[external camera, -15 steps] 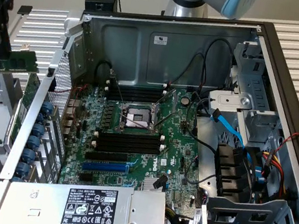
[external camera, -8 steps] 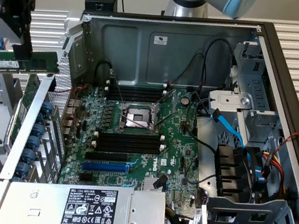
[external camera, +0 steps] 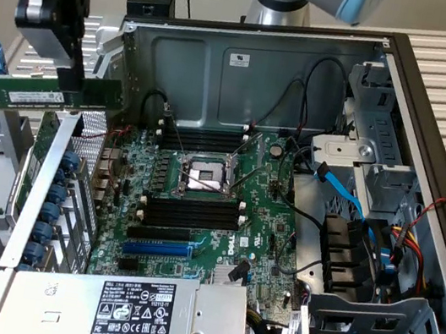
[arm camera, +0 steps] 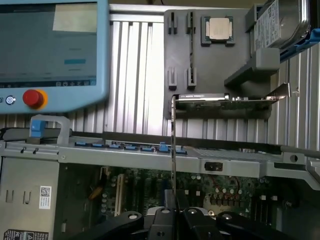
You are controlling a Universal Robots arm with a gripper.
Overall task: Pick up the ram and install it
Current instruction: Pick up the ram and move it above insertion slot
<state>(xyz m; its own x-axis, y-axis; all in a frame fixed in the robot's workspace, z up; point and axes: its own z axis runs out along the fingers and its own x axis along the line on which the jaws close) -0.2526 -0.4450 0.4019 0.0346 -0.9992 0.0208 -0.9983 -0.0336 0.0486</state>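
The pick-up half of the task looks finished and the installing half is not yet done. The gripper hangs in the air at the exterior view's left, above the rim of the open computer case, and its fingers are pinched narrow on the ram, which they hold partway along its length. The ram lies roughly level with its long edge sideways and its white label facing the exterior camera, touching nothing but the fingers. In the wrist view it appears edge-on as a thin line rising out of the gripper, with the case wall and part of the motherboard beyond it. On the motherboard, the long black memory slots just below the processor socket all look empty, and a second row of slots above the socket appears bare as well. The ram is well apart from both rows, higher up and off toward the case's edge, so by my reading nothing has been lined up or seated so far. On the ribbed worktop beyond the case, a grey tray holds a larger expansion card with a metal bracket, which the gripper is not touching.
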